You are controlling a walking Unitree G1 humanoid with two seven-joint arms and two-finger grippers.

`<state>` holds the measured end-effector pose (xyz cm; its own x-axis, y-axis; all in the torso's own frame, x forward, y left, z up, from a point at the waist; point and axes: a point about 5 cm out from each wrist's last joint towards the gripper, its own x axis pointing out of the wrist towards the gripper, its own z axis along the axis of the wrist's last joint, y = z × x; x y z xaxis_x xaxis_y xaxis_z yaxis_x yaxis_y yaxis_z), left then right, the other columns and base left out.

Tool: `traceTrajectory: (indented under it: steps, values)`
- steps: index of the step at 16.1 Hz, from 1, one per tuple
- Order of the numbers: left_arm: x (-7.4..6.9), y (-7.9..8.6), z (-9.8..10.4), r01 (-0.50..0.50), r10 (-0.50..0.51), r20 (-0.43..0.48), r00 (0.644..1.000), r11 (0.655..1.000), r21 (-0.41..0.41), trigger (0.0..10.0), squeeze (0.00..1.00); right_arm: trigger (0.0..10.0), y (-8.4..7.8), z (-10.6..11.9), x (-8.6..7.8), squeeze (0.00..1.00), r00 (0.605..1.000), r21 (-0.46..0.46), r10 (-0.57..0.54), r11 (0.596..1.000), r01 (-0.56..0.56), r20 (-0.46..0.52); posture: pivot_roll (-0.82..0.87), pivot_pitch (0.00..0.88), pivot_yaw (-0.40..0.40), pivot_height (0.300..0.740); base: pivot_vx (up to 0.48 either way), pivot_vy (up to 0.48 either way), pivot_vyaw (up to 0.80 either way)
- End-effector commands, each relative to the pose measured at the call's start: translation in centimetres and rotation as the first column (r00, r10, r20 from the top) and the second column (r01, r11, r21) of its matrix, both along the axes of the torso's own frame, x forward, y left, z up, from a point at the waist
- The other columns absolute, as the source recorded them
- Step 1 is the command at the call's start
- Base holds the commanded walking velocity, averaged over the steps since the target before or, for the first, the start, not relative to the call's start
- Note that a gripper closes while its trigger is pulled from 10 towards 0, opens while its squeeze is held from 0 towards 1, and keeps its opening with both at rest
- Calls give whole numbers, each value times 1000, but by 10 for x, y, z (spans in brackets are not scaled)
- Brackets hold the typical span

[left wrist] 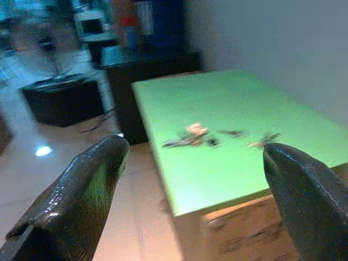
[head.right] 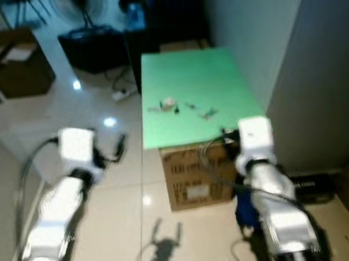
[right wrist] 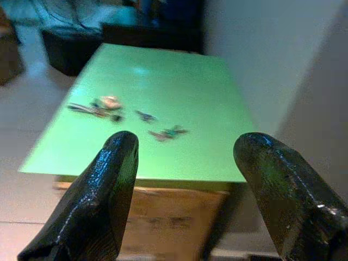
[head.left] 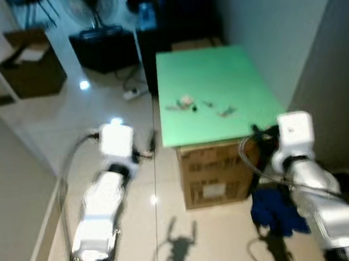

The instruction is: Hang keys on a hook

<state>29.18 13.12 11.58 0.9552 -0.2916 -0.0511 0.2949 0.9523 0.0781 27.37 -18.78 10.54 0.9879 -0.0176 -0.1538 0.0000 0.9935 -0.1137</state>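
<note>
A: So, head cams first. Where are the keys?

B: Small clutter on the green board (head.left: 216,77), which lies on a cardboard box (head.left: 212,173) by the grey wall. Biggest bit is the keys (head.left: 184,102), probably, w/ two smaller scraps (head.left: 225,111) beside them. Too blurred to be sure which is which. Can't make out a hook.

A: Arms?

B: Both held forward and high, short of the board; looks like an approach stance, nothing reached for yet. The right gripper (head.right: 229,138) is near the board's front corner, the left gripper (head.right: 118,147) is over bare floor (head.left: 129,231), well apart from the board.

A: Left wrist cam?

B: Fingers (left wrist: 81,190) spread wide, nothing between them, keys (left wrist: 190,136) framed in the gap.

A: Right wrist?

B: Same: fingers (right wrist: 103,190) wide apart, empty, keys (right wrist: 100,107) ahead on the board. I'd guess right arm takes them, being closer.
</note>
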Motion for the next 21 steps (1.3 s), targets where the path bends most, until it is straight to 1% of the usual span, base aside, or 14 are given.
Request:
traceTrajectory:
  steps: [1,5,9,11,13,16,21]
  values:
    - [0,10,3,-23,23,14,1000,1000,15,10000,0,10000,8,4,2,0,999,7,36,999,-36,8,-66,0,17,718,368,0,0]
    - [-1,8,2,-19,19,11,1000,1000,18,10000,0,10000,5,4,0,0,999,8,33,999,-33,3,-69,0,17,718,368,0,0]
    - [1,7,3,-7,7,14,1000,1000,24,10000,0,10000,7,4,2,0,999,-14,54,998,-54,-4,-72,0,16,718,368,0,0]
    - [2,7,5,-8,8,17,1000,1000,24,10000,0,10000,7,5,5,0,999,25,34,999,-34,-9,-77,0,16,718,368,0,0]
    - [3,6,6,0,0,21,1000,1000,27,10000,0,10000,7,7,9,0,999,26,38,999,-38,-1,-81,0,18,718,371,0,0]
    - [4,4,7,0,-1,22,1000,1000,28,10000,0,10000,8,9,11,0,999,21,45,999,-45,-1,-77,0,4,718,369,0,-800]
    - [3,7,7,-15,14,22,1000,1000,24,10000,0,10000,9,6,13,0,999,1,51,999,-51,-13,-68,0,5,718,368,0,0]
